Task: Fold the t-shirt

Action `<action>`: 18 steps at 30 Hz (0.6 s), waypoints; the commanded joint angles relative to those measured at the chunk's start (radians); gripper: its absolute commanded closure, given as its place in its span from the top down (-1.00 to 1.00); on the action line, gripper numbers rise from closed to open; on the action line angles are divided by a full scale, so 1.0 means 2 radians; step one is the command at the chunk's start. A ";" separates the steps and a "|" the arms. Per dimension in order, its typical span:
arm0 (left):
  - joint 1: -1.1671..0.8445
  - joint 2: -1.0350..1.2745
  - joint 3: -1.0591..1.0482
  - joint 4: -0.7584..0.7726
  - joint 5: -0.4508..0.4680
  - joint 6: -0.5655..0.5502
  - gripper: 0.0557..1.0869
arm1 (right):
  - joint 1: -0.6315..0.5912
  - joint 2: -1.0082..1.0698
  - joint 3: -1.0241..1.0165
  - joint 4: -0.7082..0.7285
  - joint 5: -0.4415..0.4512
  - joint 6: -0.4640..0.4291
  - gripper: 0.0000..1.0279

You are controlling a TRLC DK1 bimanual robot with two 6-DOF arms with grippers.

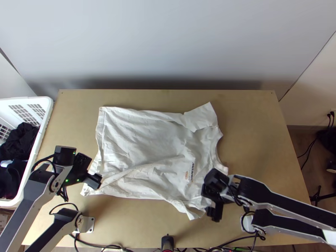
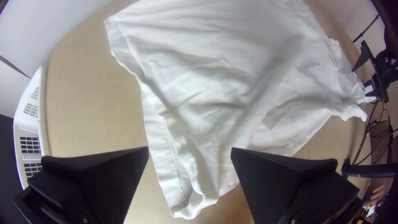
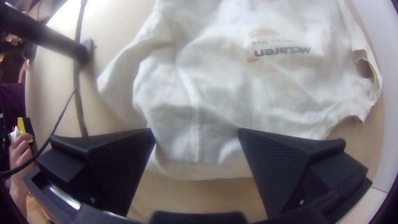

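Observation:
The white t-shirt [image 1: 147,147] lies spread and wrinkled across the middle of the table, hem toward the left, collar toward the right, one sleeve at the upper right. My left gripper [image 1: 93,180] is over the hem's near corner; in the left wrist view the left gripper [image 2: 190,149] stands open, the shirt's corner [image 2: 186,207] between its fingers, not clamped. My right gripper [image 1: 212,206] is at the shirt's near right part, by the shoulder and near sleeve. In the right wrist view, the right gripper [image 3: 197,130] is open above the cloth [image 3: 199,108].
A white basket [image 1: 44,122] with dark clothes [image 1: 21,143] stands at the table's left edge. A black post [image 1: 167,242] and cables lie along the near edge. Bare wood [image 1: 252,126] extends right of the shirt. A person's hand [image 3: 20,153] shows beyond the table.

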 commanded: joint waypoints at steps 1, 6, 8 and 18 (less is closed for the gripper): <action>0.000 0.018 0.017 0.010 0.000 0.001 0.88 | -0.040 0.067 0.010 0.037 0.045 -0.012 0.52; 0.000 0.021 0.024 0.010 -0.001 0.002 0.88 | -0.066 0.093 0.026 0.055 0.059 -0.012 0.00; 0.000 0.019 0.023 0.010 0.000 0.002 0.88 | -0.083 0.094 0.036 0.066 0.059 -0.013 -0.33; -0.005 0.021 0.022 0.014 0.000 0.005 0.88 | -0.199 0.168 0.112 0.086 0.058 -0.035 -0.14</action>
